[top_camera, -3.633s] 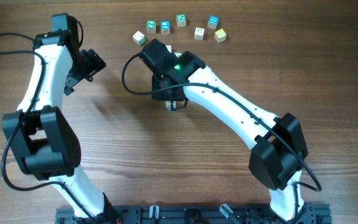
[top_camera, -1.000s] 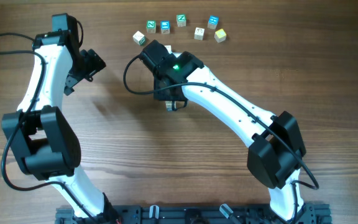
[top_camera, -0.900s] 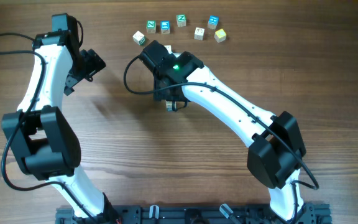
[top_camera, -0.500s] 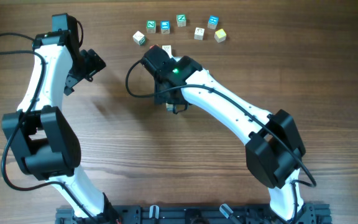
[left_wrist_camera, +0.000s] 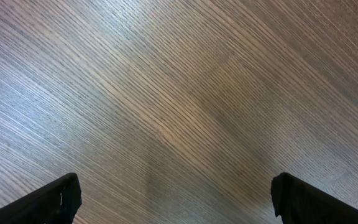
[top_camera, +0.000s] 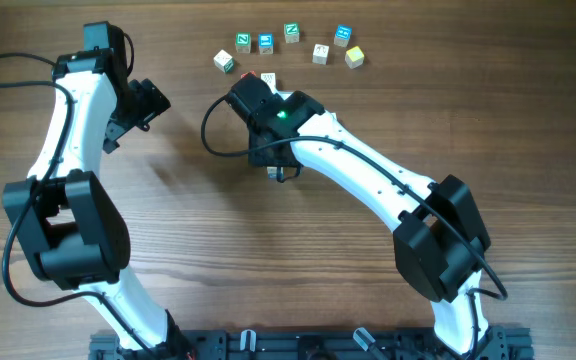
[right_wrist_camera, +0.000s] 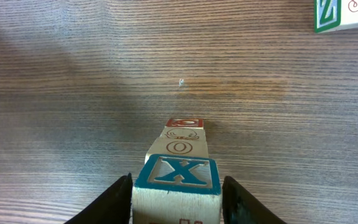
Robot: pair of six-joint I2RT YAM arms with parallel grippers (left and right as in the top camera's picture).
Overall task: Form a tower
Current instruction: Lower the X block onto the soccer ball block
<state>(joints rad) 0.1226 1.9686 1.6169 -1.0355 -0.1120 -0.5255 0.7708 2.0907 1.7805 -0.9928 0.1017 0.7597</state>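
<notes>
In the right wrist view the tower (right_wrist_camera: 179, 147) shows as a slim line of pale letter cubes. A blue-trimmed X cube (right_wrist_camera: 178, 173) is nearest, with an O cube and a red-trimmed cube (right_wrist_camera: 184, 123) beyond it. My right gripper (right_wrist_camera: 176, 194) is closing on the X cube, a black finger at each side. From overhead that gripper (top_camera: 279, 170) points down at mid-table and the arm hides most of the tower. My left gripper (top_camera: 151, 103) hangs at the far left, open (left_wrist_camera: 179, 200) over bare wood.
Several loose letter cubes lie in a row along the table's far edge, from a green-marked one (top_camera: 225, 62) to a yellow one (top_camera: 354, 57). A pale cube (top_camera: 267, 79) lies just behind the right wrist. A green-trimmed cube (right_wrist_camera: 334, 14) sits beyond the tower.
The right wrist has shifted slightly toward the table's near side, uncovering a pale cube behind it. The left arm has not moved.
</notes>
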